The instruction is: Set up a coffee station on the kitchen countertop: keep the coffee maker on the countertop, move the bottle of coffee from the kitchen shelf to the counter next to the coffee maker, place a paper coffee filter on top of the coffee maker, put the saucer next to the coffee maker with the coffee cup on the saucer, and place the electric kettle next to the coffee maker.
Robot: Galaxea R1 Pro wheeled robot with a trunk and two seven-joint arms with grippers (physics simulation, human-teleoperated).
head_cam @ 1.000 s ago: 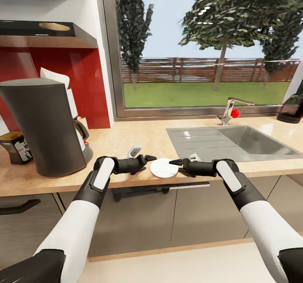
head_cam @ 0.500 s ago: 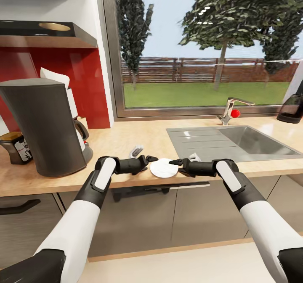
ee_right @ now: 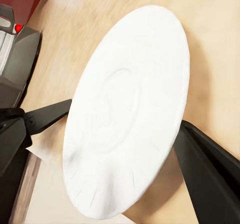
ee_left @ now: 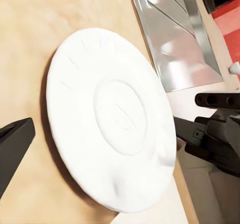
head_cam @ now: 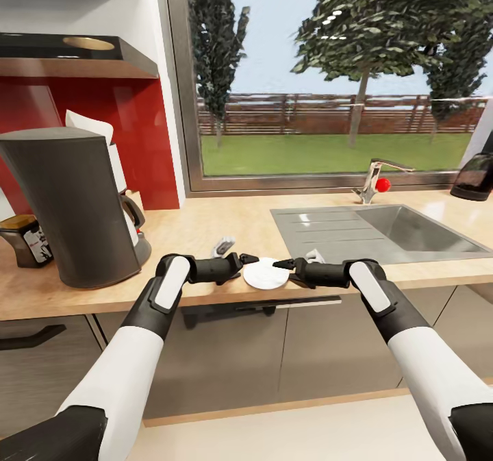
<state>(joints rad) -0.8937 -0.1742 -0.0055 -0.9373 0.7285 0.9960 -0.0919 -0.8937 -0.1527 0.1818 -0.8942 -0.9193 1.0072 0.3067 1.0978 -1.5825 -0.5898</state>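
Saucer (head_cam: 266, 274) lies flat near the front edge of the countertop (head_cam: 205, 231) in our head view, between our left gripper (head_cam: 243, 261) and right gripper (head_cam: 279, 265), both tips at its rim; the coffee maker (head_cam: 72, 204) stands well left, the bottle (head_cam: 26, 240) beside it. Left wrist: saucer (ee_left: 112, 119) ahead, one finger (ee_left: 14, 146) beside it, jaws spread. Right wrist: saucer (ee_right: 130, 109) sits between spread fingers (ee_right: 212, 179).

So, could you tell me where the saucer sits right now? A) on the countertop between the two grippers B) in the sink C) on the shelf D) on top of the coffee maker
A: the saucer lies flat on the countertop between both grippers.
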